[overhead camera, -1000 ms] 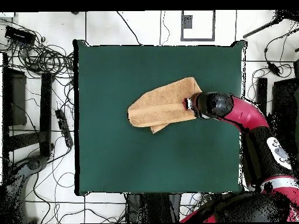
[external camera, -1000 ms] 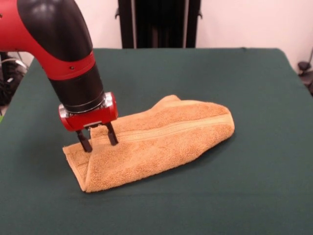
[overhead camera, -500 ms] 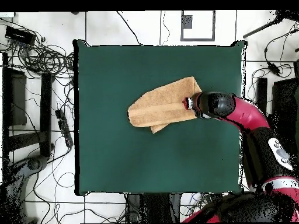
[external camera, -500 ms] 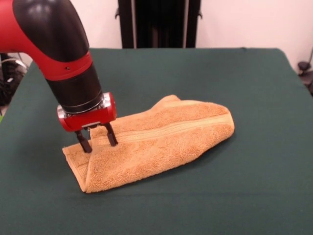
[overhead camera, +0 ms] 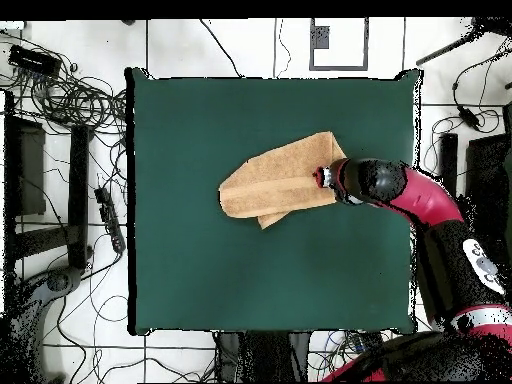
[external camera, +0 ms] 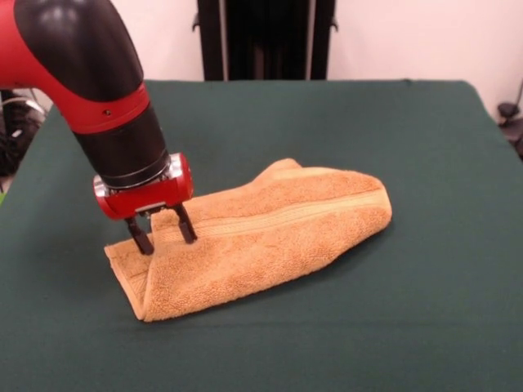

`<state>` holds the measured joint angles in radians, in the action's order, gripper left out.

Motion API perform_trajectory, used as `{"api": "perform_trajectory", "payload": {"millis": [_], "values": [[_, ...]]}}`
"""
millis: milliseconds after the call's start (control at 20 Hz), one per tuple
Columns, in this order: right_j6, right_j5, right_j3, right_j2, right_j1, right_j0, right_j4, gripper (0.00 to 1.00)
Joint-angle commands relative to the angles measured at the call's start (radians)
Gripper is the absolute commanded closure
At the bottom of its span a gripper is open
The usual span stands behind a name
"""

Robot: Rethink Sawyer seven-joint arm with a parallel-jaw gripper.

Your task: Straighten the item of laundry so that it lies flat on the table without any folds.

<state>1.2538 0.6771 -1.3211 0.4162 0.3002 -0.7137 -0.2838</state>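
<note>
Gripper (external camera: pixel 163 235) position: at the towel's (external camera: pixel 261 233) left end in the front view, tilted, both dark fingers (external camera: pixel 140 238) spread apart with tips pressed onto the terry surface; no cloth is visibly pinched between them. Towel state: folded over on itself into a long, tapered shape, one woven band running along its length, a rounded end at the right in the front view. Towel location: middle of the green table (external camera: pixel 425 310), lying diagonally. Overhead view: gripper (overhead camera: pixel 323 178) meets the towel's (overhead camera: pixel 275 183) end nearest the arm; table (overhead camera: pixel 200 280) cloth surrounds the towel on all sides.
</note>
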Motion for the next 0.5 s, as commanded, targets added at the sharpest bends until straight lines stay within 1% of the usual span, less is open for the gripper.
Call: {"api": "perform_trajectory", "payload": {"millis": [50,500], "values": [[-0.005,-0.086,-0.072,0.085,-0.036,0.029,-0.032,0.0],[0.036,-0.038,-0.087,0.127,-0.075,-0.007,0.043,0.0]]}}
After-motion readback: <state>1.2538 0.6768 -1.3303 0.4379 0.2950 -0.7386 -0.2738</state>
